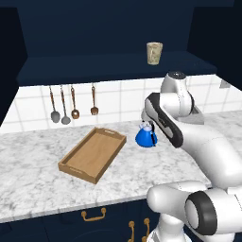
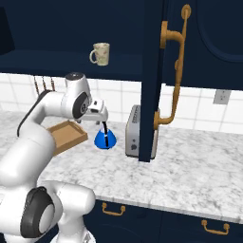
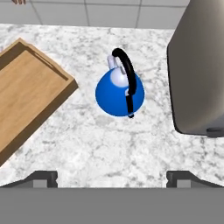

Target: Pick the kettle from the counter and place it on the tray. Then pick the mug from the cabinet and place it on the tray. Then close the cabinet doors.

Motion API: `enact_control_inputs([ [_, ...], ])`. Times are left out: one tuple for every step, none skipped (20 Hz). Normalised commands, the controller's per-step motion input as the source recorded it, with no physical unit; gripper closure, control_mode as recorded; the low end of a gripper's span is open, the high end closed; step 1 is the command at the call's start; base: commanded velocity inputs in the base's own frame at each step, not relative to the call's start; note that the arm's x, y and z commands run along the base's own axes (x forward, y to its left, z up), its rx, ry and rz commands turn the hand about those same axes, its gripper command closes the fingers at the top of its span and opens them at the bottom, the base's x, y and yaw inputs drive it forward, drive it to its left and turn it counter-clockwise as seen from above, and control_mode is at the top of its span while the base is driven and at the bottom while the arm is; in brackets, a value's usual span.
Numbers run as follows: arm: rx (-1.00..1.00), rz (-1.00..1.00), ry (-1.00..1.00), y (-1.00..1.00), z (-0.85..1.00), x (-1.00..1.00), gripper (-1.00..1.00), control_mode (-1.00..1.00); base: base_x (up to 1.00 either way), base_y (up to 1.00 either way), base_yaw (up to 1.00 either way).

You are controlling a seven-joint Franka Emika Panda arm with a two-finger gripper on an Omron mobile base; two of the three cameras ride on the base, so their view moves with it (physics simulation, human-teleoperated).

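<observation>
Wooden tray (image 1: pixel 92 154) lies bare on the counter (image 1: pixel 38 175), kettle (image 3: pixel 119 92) beside it, end effector (image 3: pixel 112 177) spread wide above

Blue kettle (image 3: pixel 119 92) upright on counter (image 1: pixel 28 175) beside wooden tray (image 1: pixel 93 154), beige mug (image 2: pixel 101 53) on cabinet shelf

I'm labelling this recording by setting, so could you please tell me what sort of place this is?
A rendered home kitchen, it seems: a marbled counter over navy drawers, a white tiled wall hung with utensils, a toaster and a blue kettle beside a wooden tray.
</observation>
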Motion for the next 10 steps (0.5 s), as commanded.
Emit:
enact_control_inputs([
  [0.00,0.00,0.01,0.00,-0.17,0.42,-1.00,-1.00,0.00,0.00,0.00],
  [0.00,0.00,0.01,0.00,-0.18,0.42,-1.00,-1.00,0.00,0.00,0.00],
  [0.00,0.00,0.00,0.00,-0.23,0.41,-1.00,-1.00,0.00,0.00,0.00],
  [0.00,0.00,0.00,0.00,-0.24,0.39,-1.00,-1.00,0.00,0.00,0.00],
  [0.00,0.00,0.00,0.00,-0.20,0.35,-1.00,-1.00,0.00,0.00,0.00],
  [0.00,0.00,0.00,0.00,-0.21,0.33,-1.00,-1.00,0.00,0.00,0.00],
  [0.00,0.00,0.00,0.00,-0.20,0.31,-1.00,-1.00,0.00,0.00,0.00],
  [0.00,0.00,0.00,0.00,-0.16,0.29,-1.00,-1.00,0.00,0.00,0.00],
  [0.00,0.00,0.00,0.00,-0.14,0.29,-1.00,-1.00,0.00,0.00,0.00],
  [0.00,0.00,0.00,0.00,-0.21,0.26,-1.00,-1.00,0.00,0.00,0.00],
])
